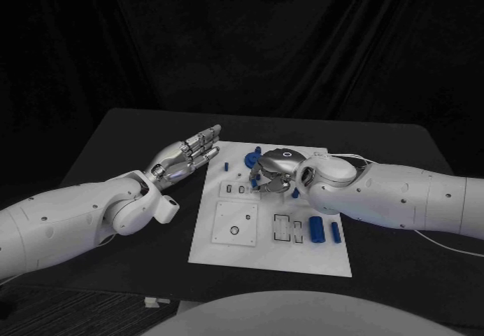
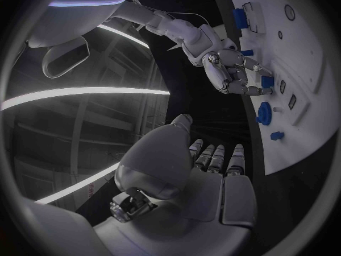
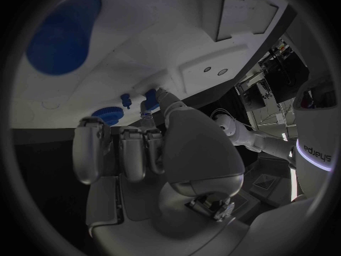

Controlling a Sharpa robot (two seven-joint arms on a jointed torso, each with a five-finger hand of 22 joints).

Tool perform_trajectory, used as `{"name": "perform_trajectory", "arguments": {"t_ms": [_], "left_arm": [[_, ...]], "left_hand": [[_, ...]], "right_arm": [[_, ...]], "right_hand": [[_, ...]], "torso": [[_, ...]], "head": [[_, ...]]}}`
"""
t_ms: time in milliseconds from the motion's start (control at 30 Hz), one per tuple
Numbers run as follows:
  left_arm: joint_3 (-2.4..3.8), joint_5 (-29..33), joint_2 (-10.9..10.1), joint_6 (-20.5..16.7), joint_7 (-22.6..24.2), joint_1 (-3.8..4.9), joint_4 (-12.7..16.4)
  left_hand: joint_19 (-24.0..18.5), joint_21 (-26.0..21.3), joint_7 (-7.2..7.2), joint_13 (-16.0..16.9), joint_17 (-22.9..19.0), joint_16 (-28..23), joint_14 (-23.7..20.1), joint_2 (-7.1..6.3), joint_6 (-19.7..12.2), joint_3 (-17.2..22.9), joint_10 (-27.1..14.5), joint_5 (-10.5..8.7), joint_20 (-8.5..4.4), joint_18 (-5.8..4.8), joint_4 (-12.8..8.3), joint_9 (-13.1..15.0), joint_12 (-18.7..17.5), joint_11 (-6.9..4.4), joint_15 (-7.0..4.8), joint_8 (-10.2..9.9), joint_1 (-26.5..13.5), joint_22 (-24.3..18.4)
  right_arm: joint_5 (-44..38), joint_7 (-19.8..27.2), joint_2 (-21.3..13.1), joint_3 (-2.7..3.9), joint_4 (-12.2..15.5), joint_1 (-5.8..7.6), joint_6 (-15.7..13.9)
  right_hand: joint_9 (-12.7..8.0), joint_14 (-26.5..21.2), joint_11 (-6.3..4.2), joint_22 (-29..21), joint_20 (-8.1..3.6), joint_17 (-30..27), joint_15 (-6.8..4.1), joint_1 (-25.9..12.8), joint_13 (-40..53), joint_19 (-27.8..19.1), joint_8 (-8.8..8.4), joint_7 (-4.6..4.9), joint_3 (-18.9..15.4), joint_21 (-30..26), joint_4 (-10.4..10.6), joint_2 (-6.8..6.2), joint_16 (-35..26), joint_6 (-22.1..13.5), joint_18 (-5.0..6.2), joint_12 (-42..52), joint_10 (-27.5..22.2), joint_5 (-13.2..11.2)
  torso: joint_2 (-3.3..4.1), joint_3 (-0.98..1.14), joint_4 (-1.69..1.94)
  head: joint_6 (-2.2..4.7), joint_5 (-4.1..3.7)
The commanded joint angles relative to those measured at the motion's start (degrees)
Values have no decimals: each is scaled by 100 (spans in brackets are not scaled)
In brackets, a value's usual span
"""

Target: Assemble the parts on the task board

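Blue part (image 2: 267,82) pinched by right robot hand (image 1: 273,176) over task board (image 1: 303,262) | left robot hand (image 1: 189,155) open, empty | risk: misaligned part jams or slips

right hand (image 1: 274,175) | hides task board (image 1: 271,260) parts beneath | whether it holds any: unclear

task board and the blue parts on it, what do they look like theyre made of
Task board: looks like matte white plastic, a flat plate with cut recesses and no glare; painted metal is possible. Blue parts: evenly coloured, smooth, dull sheen, probably moulded or printed plastic. The right hand, over the board, has a silvery, metallic-looking finish.
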Motion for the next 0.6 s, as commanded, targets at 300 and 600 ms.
{"name": "perform_trajectory", "arguments": {"t_ms": [300, 600], "left_arm": [[5, 4, 19, 100, 35, -5, -7], [5, 4, 16, 87, 29, -5, -10]], "left_hand": [[4, -34, 25, -7, -5, -21, -2, 18, 40, 35, 1, 19, 55, 101, -3, 7, -38, 26, 53, 38, -42, -10], [4, -34, 33, -7, -5, -21, -2, 18, 40, 38, 1, 19, 57, 101, -6, 6, -38, 23, 53, 38, -42, -10]], "right_arm": [[-17, -118, -5, -9, -23, -48, 192], [-17, -72, -24, -9, -15, -59, 84]], "right_hand": [[-113, 601, -26, 1152, -7, 1510, -16, -32, 1509, -32, -261, -29, -59, -63, -56, -160, 15, -476, 91, 15, 586, -287], [-373, 601, -49, 1135, -31, 1510, -41, -82, 1509, -63, -258, -60, -197, -138, -18, -206, 15, -1171, 103, 15, 586, -645]], "torso": [[-4, 0, -6], [-8, -3, -4]], "head": [[-1, 5], [-1, -43]]}}
